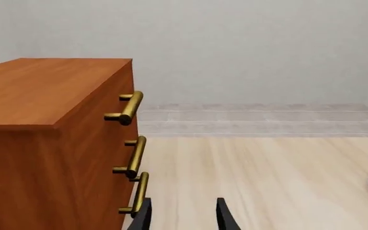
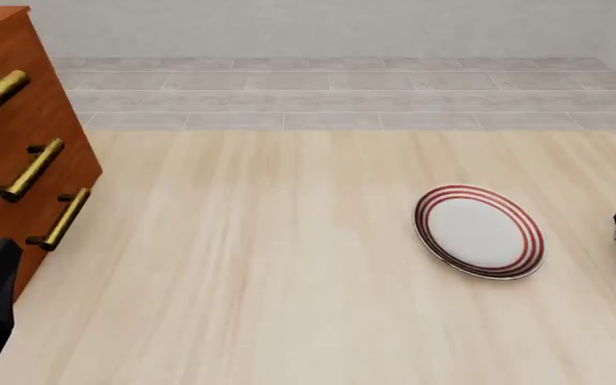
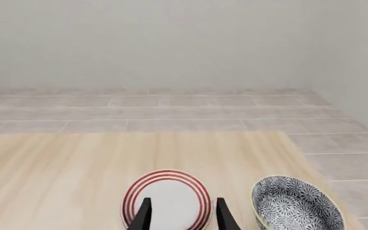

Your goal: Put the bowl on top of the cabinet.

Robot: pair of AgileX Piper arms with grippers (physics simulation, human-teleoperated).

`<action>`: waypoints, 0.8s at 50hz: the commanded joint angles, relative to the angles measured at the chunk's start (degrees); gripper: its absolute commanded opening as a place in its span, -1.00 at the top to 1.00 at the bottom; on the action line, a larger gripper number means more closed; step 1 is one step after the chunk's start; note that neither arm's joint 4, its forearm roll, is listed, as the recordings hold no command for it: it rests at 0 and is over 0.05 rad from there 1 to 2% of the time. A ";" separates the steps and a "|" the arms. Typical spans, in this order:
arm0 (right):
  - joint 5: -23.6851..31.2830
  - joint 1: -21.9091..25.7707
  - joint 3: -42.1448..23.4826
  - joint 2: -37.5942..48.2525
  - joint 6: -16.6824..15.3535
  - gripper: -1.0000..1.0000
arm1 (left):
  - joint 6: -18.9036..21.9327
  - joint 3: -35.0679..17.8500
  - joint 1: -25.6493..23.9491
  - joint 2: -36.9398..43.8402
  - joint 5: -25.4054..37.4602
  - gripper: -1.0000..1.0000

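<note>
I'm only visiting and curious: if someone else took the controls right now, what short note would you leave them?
Left gripper: open, empty, beside the tall reddish-brown wooden cabinet with brass handles.
Right gripper: open, empty, short of the flat white plate with red rings.
The deep blue-and-white patterned bowl sits on the pale wooden table beside that plate, at the table's right edge.
Done: nothing yet.
Left: grasp the bowl, carry it across, set it on the cabinet top.

cabinet (image 1: 43, 124): reddish-brown wood, smooth satin grain | handles (image 1: 131, 108): shiny brass-coloured metal bars | table (image 2: 286, 265): pale matt wood | plate (image 2: 480, 233): glossy white, red rings | bowl (image 3: 296, 205): blue-and-white patterned glaze | gripper fingers (image 3: 143, 215): matt black
</note>
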 commanded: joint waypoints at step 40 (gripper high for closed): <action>28.38 -20.84 -42.07 33.59 -12.17 -1.00 | -1.87 -0.59 -2.05 1.10 -0.33 -1.00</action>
